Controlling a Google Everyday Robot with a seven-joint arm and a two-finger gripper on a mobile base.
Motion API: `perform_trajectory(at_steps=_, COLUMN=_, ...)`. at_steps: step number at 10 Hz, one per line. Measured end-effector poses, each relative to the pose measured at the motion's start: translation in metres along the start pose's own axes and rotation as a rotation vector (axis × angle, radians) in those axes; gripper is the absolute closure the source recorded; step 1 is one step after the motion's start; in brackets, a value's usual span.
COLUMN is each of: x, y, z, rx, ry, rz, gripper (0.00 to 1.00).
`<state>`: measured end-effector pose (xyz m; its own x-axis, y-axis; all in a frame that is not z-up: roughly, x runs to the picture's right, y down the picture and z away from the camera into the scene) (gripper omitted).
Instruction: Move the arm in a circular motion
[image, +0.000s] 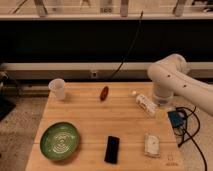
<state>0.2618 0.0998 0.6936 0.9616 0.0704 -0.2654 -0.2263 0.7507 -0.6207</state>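
- Surface (90, 117): pale wooden planks with visible grain lines, rectangular.
- Arm (172, 75): thick cream-white rounded tube segments, smooth and matte, dotted with small dark screw holes. A bulbous elbow stands at the far right, and one segment runs off the right edge.
- Arm position: over the right side of the surface, with its lower end pointing down.
- Gripper (160, 111): pale, translucent, slightly yellowish tip hanging below the elbow, over the right edge of the surface. Jaws: cannot tell whether spread or pressed together.
- White bottle (145, 104): cylindrical, lying on its side, just left of the gripper. Contact cannot be told.
- Clear plastic cup (57, 88): upright at the far left.
- Small reddish-brown oblong object (104, 93): far centre.
- Green plate (60, 141): round with concentric ridges, near left.
- Flat black rectangle (112, 149): near centre.
- Crinkled white packet (151, 145): near right.
- Blue box (176, 119) with dark cables: off the right edge, just right of the gripper.
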Motion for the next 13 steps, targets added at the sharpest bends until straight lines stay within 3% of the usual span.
perform_trajectory(at_steps=3, x=-0.025, y=-0.046, z=0.012, rx=-0.002, ry=0.005, rz=0.023, gripper=0.20)
perform_trajectory(at_steps=7, x=-0.065, y=-0.054, z=0.002, rx=0.010, ry=-0.079, rz=0.001, gripper=0.20)
perform_trajectory(at_steps=10, x=-0.093, y=-0.046, z=-0.010, rx=0.015, ry=-0.143, rz=-0.052, gripper=0.20)
perform_trajectory(at_steps=13, x=-0.124, y=-0.029, z=-0.019, rx=0.042, ry=-0.064, rz=-0.113, gripper=0.20)
